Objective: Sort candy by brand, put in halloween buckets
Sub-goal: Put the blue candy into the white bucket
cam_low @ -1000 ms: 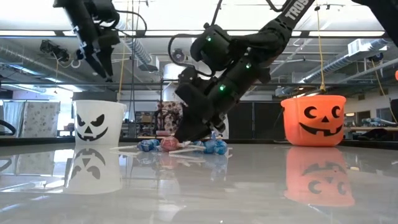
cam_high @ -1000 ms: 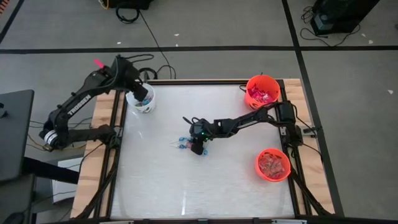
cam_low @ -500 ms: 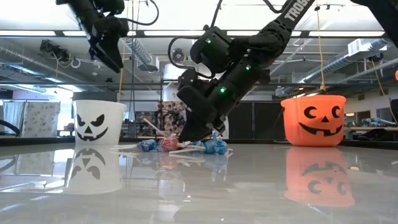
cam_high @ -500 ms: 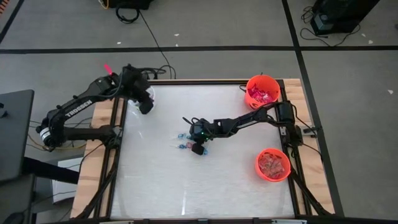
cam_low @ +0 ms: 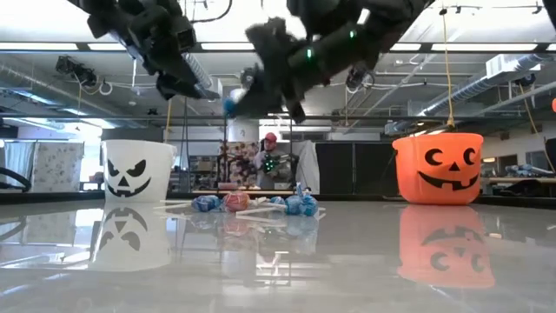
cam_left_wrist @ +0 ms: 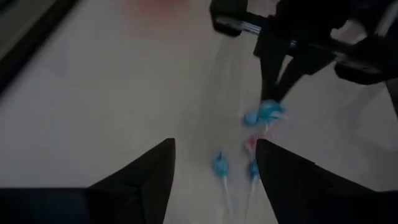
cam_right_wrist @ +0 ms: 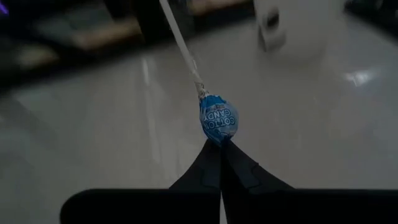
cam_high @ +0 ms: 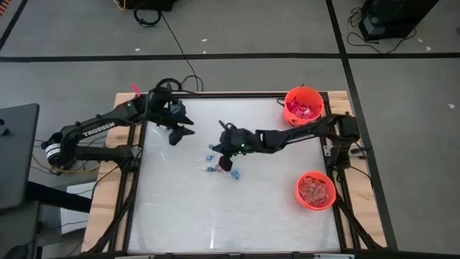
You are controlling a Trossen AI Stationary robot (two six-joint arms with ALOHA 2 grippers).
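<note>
My right gripper (cam_right_wrist: 221, 149) hangs above the table's middle, shut on a blue-wrapped lollipop (cam_right_wrist: 217, 121), which also shows in the left wrist view (cam_left_wrist: 264, 113). Below it a few blue and pink candy pieces (cam_low: 261, 203) lie on the table (cam_high: 215, 170). My left gripper (cam_left_wrist: 214, 162) is open and holds nothing. It hangs in the air left of the right gripper (cam_high: 178, 131), pointing toward the candy. The white bucket (cam_low: 137, 169) stands at the far left. One orange bucket (cam_high: 303, 106) stands at the far right and another (cam_high: 316, 191) at the near right, both holding candy. My right gripper pinches the lollipop's wrapped head at the end opposite the stick (cam_right_wrist: 218, 139), only at the fingertips. The fingers slant down from the table's right side. The white stick (cam_right_wrist: 183, 46) points on, away from the fingers. The lollipop is lifted clear of the table.
The orange bucket with the jack-o'-lantern face (cam_low: 439, 167) stands at the right in the low view. A wooden frame (cam_high: 122, 173) borders the white table top. The near half of the table (cam_high: 230, 216) is bare except for an orange bucket at the right.
My right gripper has taken hold of a blue lollipop from the pile and risen with it, lifting it clear of the table; the other candy stays put. My left gripper has swung from above the white bucket toward the table's middle, turning toward the candy.
</note>
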